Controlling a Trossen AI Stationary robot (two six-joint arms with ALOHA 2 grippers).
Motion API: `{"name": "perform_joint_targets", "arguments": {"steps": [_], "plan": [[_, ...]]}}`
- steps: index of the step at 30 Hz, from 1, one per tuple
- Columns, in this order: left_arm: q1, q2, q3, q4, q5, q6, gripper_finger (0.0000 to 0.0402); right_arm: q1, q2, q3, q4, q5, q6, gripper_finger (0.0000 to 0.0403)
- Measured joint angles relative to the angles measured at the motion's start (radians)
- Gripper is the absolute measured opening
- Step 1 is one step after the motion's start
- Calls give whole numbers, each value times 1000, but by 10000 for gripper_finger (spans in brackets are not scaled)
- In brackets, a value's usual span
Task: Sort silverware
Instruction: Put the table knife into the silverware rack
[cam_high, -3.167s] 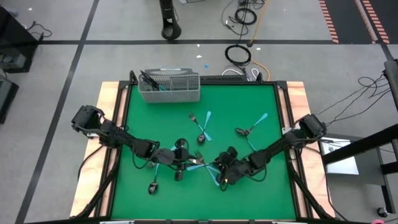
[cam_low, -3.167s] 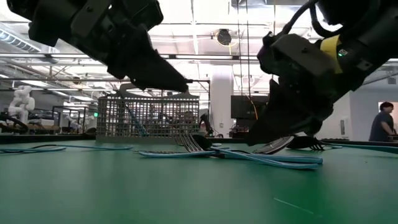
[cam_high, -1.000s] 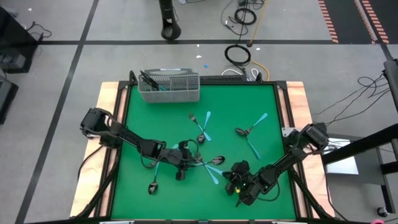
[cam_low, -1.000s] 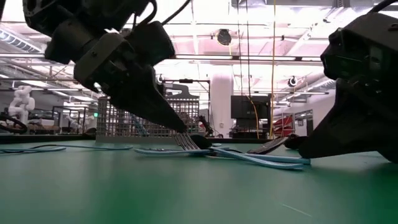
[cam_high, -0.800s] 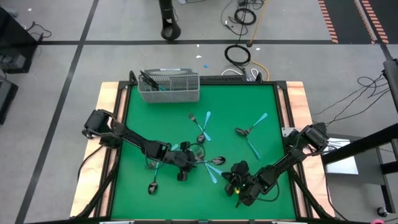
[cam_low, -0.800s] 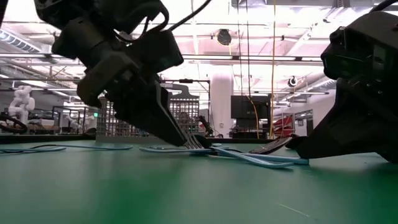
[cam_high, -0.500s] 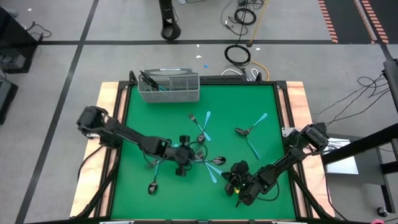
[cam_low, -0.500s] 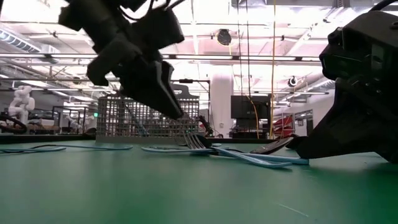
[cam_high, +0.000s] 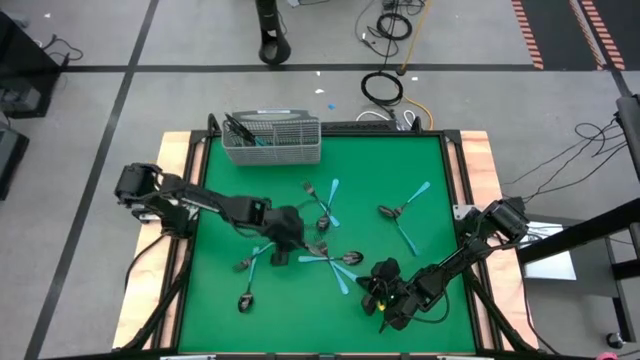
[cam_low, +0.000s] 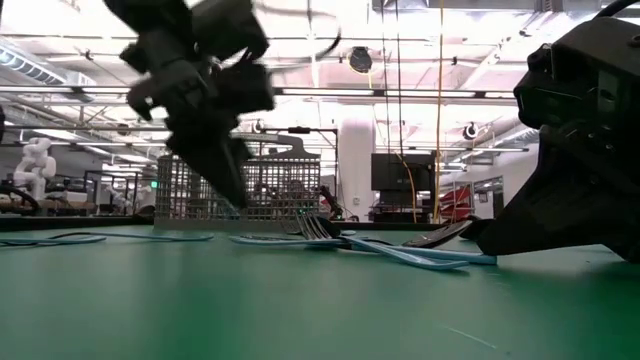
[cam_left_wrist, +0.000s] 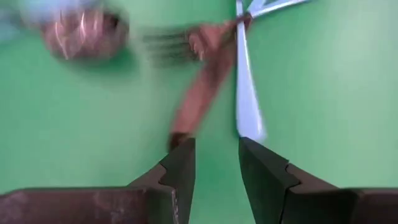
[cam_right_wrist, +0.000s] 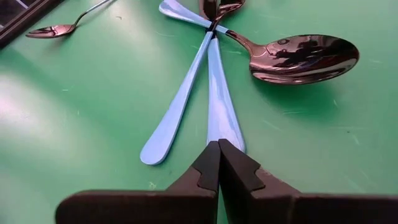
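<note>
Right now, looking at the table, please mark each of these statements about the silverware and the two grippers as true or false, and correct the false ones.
1. The right gripper is shut with nothing between its fingers. True.
2. The left gripper is clamped on a spoon. False: its fingers stand apart with nothing between them, above the green mat.
3. The wire-mesh basket stands at the far edge of the mat and already holds a few pieces. True.
4. The basket lies tipped on its side. False: it stands upright.
5. A dark spoon lies just ahead of the right gripper, beside light blue handles. True.
</note>
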Motion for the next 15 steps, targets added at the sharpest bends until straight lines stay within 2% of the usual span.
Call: {"name": "perform_joint_targets", "arguments": {"steps": [2,4,5,8,10,15], "plan": [[70,-30,-66,104,142,-128,125,1,0,0,0,0,-3,0],[125,-42,-130,242,236,-332,125,2,0,0,2,0,-7,0],[146,-43,-159,282,268,-428,125,2,0,0,1,0,-9,0],[188,-12,-228,359,279,-640,125,2,0,0,5,-2,-18,0],[212,13,-251,388,298,-716,125,2,0,0,5,-2,-18,0],[242,49,-262,486,330,-729,125,2,0,-1,9,-3,-23,0]]}}
